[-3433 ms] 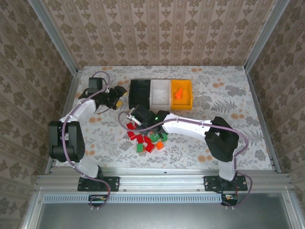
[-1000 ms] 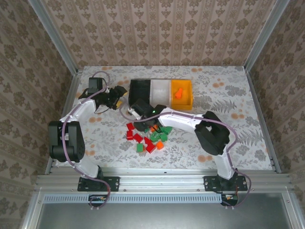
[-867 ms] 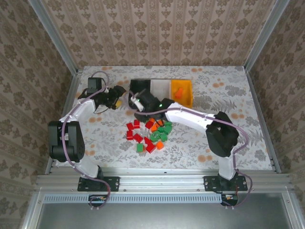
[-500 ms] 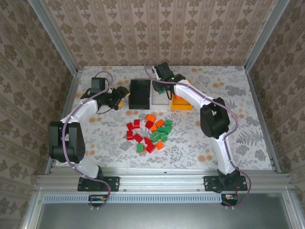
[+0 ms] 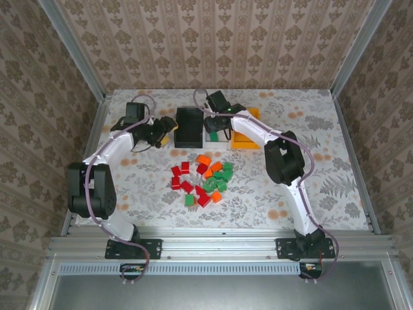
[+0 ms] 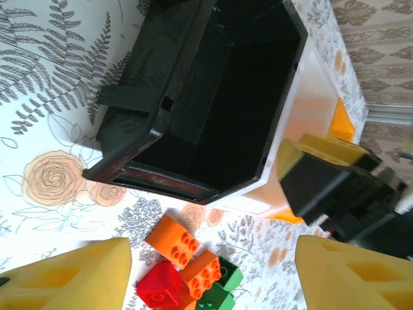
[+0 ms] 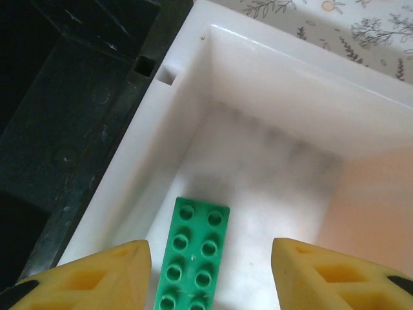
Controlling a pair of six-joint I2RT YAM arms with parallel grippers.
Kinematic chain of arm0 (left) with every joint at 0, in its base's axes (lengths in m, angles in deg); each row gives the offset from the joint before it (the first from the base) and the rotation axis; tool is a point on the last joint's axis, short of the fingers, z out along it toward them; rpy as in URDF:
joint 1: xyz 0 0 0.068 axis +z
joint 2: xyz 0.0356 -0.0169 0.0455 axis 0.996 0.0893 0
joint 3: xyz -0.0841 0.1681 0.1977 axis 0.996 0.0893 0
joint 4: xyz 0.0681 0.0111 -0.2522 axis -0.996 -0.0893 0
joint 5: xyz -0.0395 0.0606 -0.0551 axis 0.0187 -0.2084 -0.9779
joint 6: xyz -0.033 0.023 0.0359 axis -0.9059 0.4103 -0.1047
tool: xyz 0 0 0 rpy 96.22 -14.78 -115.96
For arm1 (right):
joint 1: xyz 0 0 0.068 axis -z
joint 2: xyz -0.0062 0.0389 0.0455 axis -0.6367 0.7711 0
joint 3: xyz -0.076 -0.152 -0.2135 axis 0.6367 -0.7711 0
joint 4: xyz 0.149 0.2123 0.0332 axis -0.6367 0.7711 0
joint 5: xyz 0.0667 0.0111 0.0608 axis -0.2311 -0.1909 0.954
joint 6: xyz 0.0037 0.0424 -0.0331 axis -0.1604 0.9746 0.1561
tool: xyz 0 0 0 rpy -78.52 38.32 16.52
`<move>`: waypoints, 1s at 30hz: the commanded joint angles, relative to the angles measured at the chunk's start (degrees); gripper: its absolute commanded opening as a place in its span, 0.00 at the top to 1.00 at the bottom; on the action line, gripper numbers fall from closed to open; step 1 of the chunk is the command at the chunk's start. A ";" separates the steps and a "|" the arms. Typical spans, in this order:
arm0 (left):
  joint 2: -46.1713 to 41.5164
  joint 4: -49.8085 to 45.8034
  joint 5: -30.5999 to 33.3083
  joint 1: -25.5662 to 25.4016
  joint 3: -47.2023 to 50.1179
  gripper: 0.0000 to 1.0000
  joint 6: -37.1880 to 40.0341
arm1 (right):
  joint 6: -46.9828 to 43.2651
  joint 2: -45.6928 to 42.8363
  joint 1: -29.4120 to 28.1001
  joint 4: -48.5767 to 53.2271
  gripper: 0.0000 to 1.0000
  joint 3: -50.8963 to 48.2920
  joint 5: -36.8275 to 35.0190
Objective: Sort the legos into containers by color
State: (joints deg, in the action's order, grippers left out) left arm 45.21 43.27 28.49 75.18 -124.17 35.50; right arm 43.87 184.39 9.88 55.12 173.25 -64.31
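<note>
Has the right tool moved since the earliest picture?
Yes. The right tool left the lego pile, moved up the picture, and now hangs over the white bin.

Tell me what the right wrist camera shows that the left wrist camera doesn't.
Right wrist: a green brick lying studs-up inside the white bin, between that gripper's open yellow fingers. Left wrist: loose orange bricks and a red brick on the table, near a corner of the black bin. Both: the black bin and white bin standing side by side.
</note>
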 commanded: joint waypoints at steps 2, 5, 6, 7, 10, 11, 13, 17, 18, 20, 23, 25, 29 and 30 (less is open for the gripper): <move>0.50 -7.35 5.37 -1.07 -3.86 0.31 6.48 | 2.67 -12.29 -0.45 -4.92 0.47 -9.86 0.55; 0.93 -13.49 12.87 -3.02 -6.51 0.32 10.31 | 5.95 -22.09 -1.37 -11.56 0.47 -23.82 -0.57; 1.15 -14.48 14.34 -3.72 -6.80 0.32 10.61 | 6.24 -24.67 -1.80 -12.84 0.47 -27.50 -1.34; 1.36 -15.04 15.63 -4.75 -6.68 0.32 10.75 | 7.01 -27.55 -2.20 -14.32 0.47 -31.71 -2.99; 3.19 -16.56 18.01 -7.53 -6.15 0.35 10.51 | 10.32 -33.70 -2.45 -19.05 0.46 -42.29 -3.38; 4.04 -17.35 17.95 -7.94 -5.77 0.36 10.05 | 10.65 -35.15 -2.70 -20.62 0.46 -45.23 -3.69; 4.88 -16.37 17.67 -8.71 -3.63 0.42 9.54 | 12.32 -36.69 -3.23 -21.94 0.47 -49.02 -6.12; 5.37 -16.34 22.90 -13.09 -2.43 0.42 11.91 | 13.61 -38.16 -4.20 -26.39 0.47 -54.72 -6.80; 5.83 -16.99 24.21 -14.54 -3.11 0.42 13.04 | 14.02 -38.30 -4.41 -25.89 0.47 -54.65 -6.61; 7.67 -19.87 28.92 -18.52 -5.60 0.41 15.03 | 14.98 -39.01 -5.02 -28.39 0.47 -57.01 -6.87; 10.91 -23.13 36.23 -22.35 -8.41 0.41 16.60 | 16.40 -40.20 -5.22 -30.05 0.46 -61.61 -5.94; 13.09 -24.12 38.71 -23.39 -9.64 0.41 17.11 | 16.67 -40.74 -5.42 -30.87 0.46 -63.56 -6.32; 16.04 -26.25 42.59 -24.44 -11.96 0.42 17.00 | 17.44 -42.07 -5.48 -34.14 0.46 -65.47 -6.86; 16.05 -26.51 43.74 -24.81 -12.10 0.42 16.93 | 17.81 -42.19 -5.40 -34.78 0.46 -65.94 -7.11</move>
State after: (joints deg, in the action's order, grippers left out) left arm 60.75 21.11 65.17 50.70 -134.46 50.95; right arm 59.65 144.58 4.76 24.85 108.42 -69.59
